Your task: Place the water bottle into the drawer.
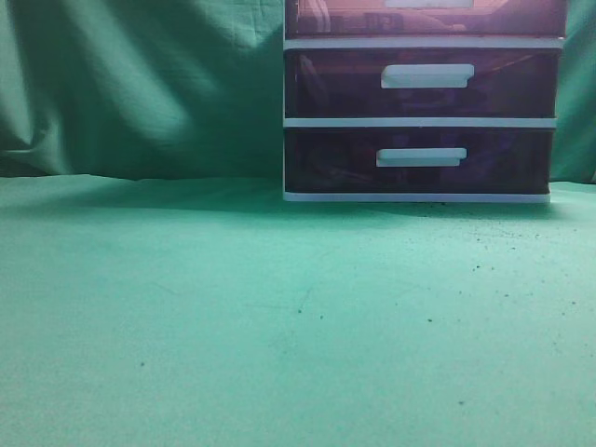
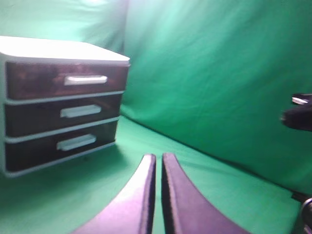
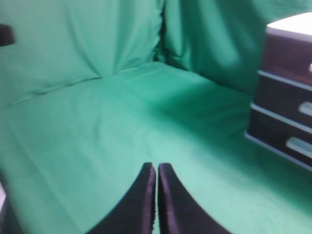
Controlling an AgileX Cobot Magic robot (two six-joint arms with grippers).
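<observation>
Drawer unit (image 1: 421,112): dark translucent fronts in a white frame, three drawers stacked, standing at the far edge of the bench toward the right, against the green backdrop; all three drawers closed flush; white bar handles, middle handle (image 1: 426,76) and bottom handle (image 1: 420,157) centred on their fronts; top drawer cut off by the upper edge of the exterior view.

Bench cloth (image 1: 233,307): green, runs unbroken from the foot of the drawer unit to the near edge; small dark specks scattered toward the right side; the whole left half and the near strip lie open.

Left gripper (image 2: 158,161): two dark fingers nearly meeting, only a thin slit between them, nothing held; drawer unit to its left and well apart.

Right gripper (image 3: 156,168): fingers likewise drawn together to a narrow slit, nothing held; drawer unit at the right edge of its view.

Water bottle: not visible in any view; position cannot be told.
</observation>
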